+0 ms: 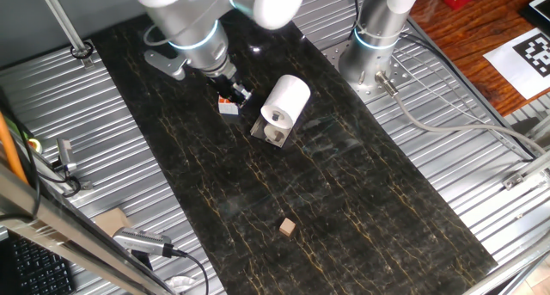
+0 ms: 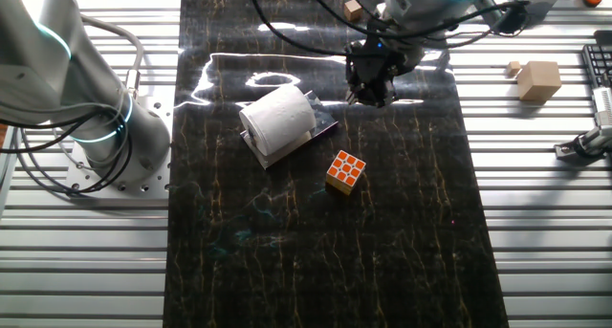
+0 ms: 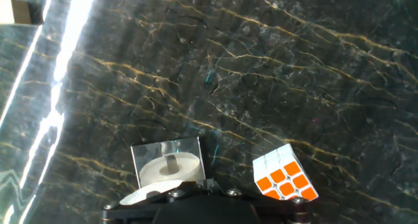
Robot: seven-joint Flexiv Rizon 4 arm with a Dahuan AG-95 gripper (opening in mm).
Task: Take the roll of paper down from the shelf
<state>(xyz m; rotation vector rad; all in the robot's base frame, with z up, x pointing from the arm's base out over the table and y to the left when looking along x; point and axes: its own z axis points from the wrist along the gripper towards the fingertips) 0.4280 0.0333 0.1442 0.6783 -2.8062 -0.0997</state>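
Note:
The white roll of paper [image 1: 286,100] lies on its side on the small shiny metal shelf [image 1: 268,133] in the middle of the dark mat. It also shows in the other fixed view [image 2: 277,117] with the shelf [image 2: 323,129] under it. In the hand view the roll's hollow end [image 3: 168,171] and a shelf plate [image 3: 149,155] show at the bottom edge. My gripper [image 1: 231,90] [image 2: 371,87] hangs beside the roll, apart from it and holding nothing. Its fingertips do not show clearly, so I cannot tell whether it is open or shut.
An orange-and-white puzzle cube [image 1: 229,107] [image 2: 345,171] [image 3: 285,177] sits on the mat just below the gripper. A small tan wooden block [image 1: 288,228] [image 2: 354,9] lies farther off. A second arm's base [image 1: 374,46] [image 2: 115,137] stands beside the mat. More wooden blocks [image 2: 538,79] lie off the mat.

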